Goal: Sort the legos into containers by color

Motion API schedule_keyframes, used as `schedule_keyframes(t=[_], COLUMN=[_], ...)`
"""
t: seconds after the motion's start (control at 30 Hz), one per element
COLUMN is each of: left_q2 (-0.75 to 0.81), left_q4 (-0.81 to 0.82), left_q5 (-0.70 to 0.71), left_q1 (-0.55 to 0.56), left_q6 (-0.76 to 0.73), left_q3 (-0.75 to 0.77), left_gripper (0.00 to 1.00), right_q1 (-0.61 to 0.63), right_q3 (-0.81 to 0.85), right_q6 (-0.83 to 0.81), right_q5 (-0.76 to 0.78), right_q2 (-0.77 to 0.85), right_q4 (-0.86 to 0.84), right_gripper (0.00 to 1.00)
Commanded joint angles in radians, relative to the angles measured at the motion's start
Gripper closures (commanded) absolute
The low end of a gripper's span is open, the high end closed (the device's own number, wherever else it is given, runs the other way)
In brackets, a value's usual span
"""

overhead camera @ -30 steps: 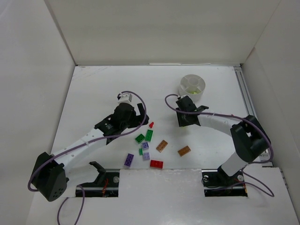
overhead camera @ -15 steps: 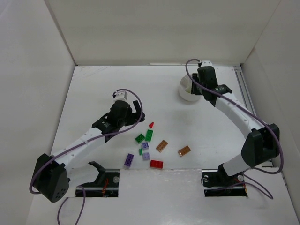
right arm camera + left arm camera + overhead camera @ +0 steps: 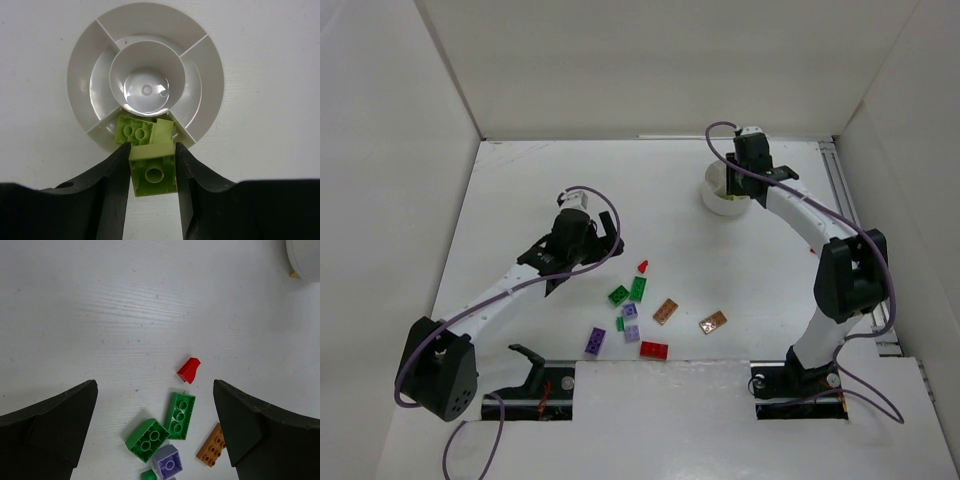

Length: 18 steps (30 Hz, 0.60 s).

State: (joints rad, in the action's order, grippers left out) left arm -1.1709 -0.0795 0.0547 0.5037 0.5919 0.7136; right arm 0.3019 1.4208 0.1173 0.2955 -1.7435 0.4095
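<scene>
The white dish [image 3: 712, 196] stands at the back right; the right wrist view shows its wedge sections [image 3: 82, 65] around a central cup. My right gripper [image 3: 152, 167] is shut on a lime brick [image 3: 154, 175] and holds it over the dish's near rim, above the wedge that holds two lime bricks [image 3: 134, 131]. My left gripper [image 3: 155, 390] is open and empty above loose legos: a small red piece [image 3: 189, 370], two green bricks [image 3: 180, 415], a lilac one [image 3: 167, 462] and an orange-brown plate [image 3: 214, 445]. In the top view the left gripper [image 3: 582, 248] is left of the pile [image 3: 638, 289].
More legos lie near the front: a purple brick [image 3: 595, 341], a red brick [image 3: 654, 350], two orange-brown plates [image 3: 713, 322]. White walls enclose the table on three sides. A rail [image 3: 840, 200] runs along the right edge. A black bracket [image 3: 528, 357] sits by the left base.
My right arm swung from the table's middle up to the dish, carrying the lime brick. My left gripper drew back a little toward the upper left.
</scene>
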Motion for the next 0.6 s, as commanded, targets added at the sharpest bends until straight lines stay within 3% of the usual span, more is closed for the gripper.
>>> schedule_keyframes(t=[0.0,0.17,0.33,0.57], left_q2=[-0.001,-0.001,0.008,0.026], left_q4=[0.047,0.047,0.047,0.038], left_q5=[-0.023,-0.023,-0.023,-0.023], left_q1=[-0.004,-0.004,-0.004,-0.004], left_q6=[-0.021,-0.021,-0.021,-0.012], left_q3=[0.043,0.043,0.043,0.034], left_gripper=[0.00,0.00,0.00,0.00], right_q1=[-0.003,-0.012,-0.012,-0.012], right_q3=[0.059,0.069,0.079,0.058], right_q6=[-0.018,-0.018,-0.018,-0.018], right_q5=[0.007,0.007,-0.013,-0.036], right_q2=[0.003,-0.028,-0.039,-0.008], right_q4=[-0.061,-0.071,-0.071,-0.071], right_gripper=[0.67,0.59,0.41,0.37])
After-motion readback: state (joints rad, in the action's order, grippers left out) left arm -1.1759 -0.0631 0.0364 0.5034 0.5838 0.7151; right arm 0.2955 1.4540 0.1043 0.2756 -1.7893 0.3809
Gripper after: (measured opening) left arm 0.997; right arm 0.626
